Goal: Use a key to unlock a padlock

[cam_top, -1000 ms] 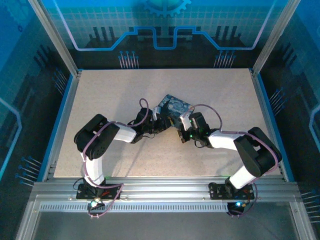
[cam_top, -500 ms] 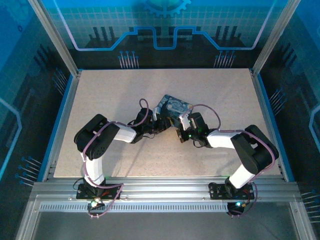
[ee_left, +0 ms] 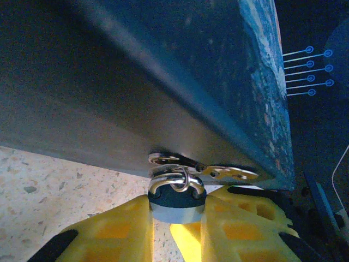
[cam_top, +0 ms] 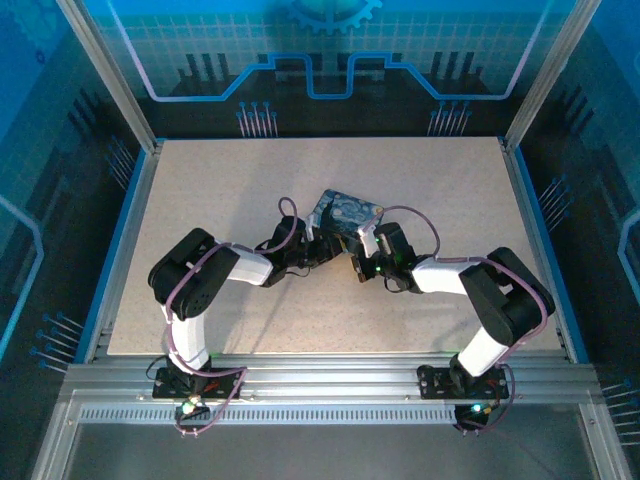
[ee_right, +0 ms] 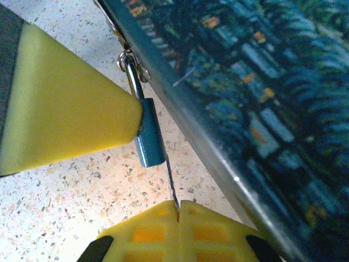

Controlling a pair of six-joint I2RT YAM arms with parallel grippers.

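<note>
The padlock (ee_left: 177,195), a small silvery-blue lock, hangs by its shackle from the hasp (ee_left: 229,173) on the dark blue tin (ee_left: 163,82). My left gripper (ee_left: 175,210) is shut on its body, one yellow finger on each side. In the right wrist view the padlock (ee_right: 148,139) shows edge-on beside the tin (ee_right: 262,109), with a left finger (ee_right: 65,114) pressed against it. My right gripper (ee_right: 179,206) is shut on the key (ee_right: 170,183), a thin dark sliver whose tip reaches the padlock's lower end. From above, both grippers (cam_top: 333,242) (cam_top: 355,252) meet at the tin's (cam_top: 345,212) near edge.
The tin lies mid-table on the speckled tabletop (cam_top: 220,190), with open surface all round it. Blue rails (cam_top: 120,250) and dark enclosure walls border the table. Purple cables (cam_top: 290,215) loop over both wrists.
The right arm's elbow has edged a little to the left. Both grips and the tin look the same as before.
</note>
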